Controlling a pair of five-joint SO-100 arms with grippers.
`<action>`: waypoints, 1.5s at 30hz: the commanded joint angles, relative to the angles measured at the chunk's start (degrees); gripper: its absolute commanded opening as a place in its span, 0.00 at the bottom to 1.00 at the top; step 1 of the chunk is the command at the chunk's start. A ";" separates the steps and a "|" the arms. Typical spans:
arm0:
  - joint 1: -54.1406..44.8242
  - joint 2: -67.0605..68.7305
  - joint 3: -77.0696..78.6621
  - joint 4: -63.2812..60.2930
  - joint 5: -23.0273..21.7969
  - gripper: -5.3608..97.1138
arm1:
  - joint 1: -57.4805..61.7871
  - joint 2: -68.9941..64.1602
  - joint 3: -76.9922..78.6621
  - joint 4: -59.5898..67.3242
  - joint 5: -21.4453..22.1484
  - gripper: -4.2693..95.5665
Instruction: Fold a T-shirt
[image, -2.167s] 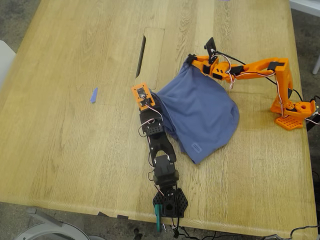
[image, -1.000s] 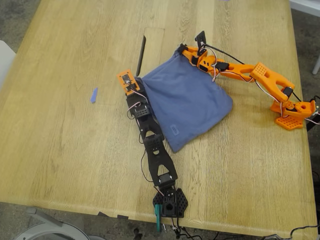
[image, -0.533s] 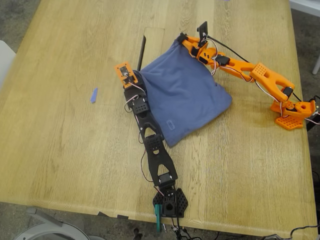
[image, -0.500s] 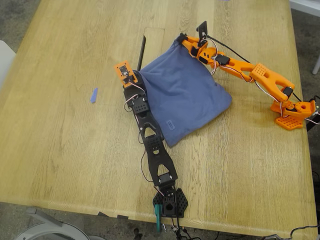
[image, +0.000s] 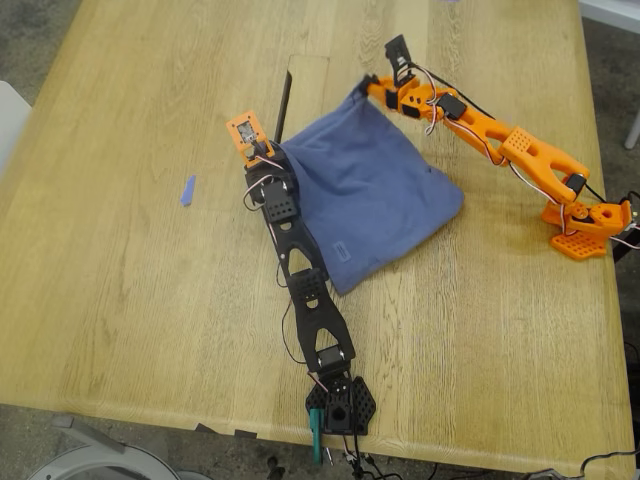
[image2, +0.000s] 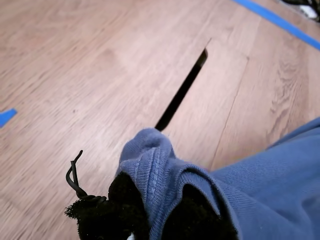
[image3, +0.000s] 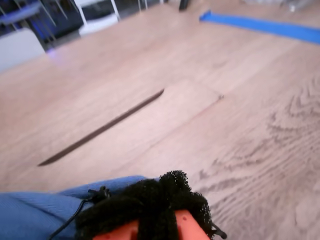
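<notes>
The slate-blue T-shirt (image: 375, 190) lies folded over on the wooden table (image: 130, 280), a small outlined print showing near its lower corner. My first gripper (image: 272, 157), on the black arm, is shut on the shirt corner towards the exterior view's left. In the first wrist view the hem (image2: 155, 165) is pinched between my first gripper's (image2: 150, 202) black pads. My second gripper (image: 371, 88), on the orange arm, holds the far corner near the slot's end. In the second wrist view my second gripper (image3: 150, 197) shows its pads together, with blue cloth (image3: 40, 210) running under them.
A dark slot (image: 283, 105) cuts the table just beyond the shirt. A small blue tape scrap (image: 187, 190) lies towards the exterior view's left. The black arm's base (image: 340, 405) sits at the near edge, the orange base (image: 585, 228) at the exterior view's right. A blue tape strip (image3: 260, 25) lies farther off.
Both grippers carried their shirt corners away from the near edge and towards the exterior view's left. The hanging cloth came down and now lies spread flatter on the table.
</notes>
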 joint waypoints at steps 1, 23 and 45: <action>-3.16 2.55 -15.03 9.84 0.44 0.05 | 1.93 7.82 -3.87 6.94 -0.09 0.04; -0.44 -1.85 -40.08 40.08 -0.44 0.05 | -0.35 21.01 -3.69 44.30 0.09 0.04; 5.36 0.88 -40.08 43.42 -0.26 0.05 | -8.35 17.23 -3.43 24.35 8.53 0.21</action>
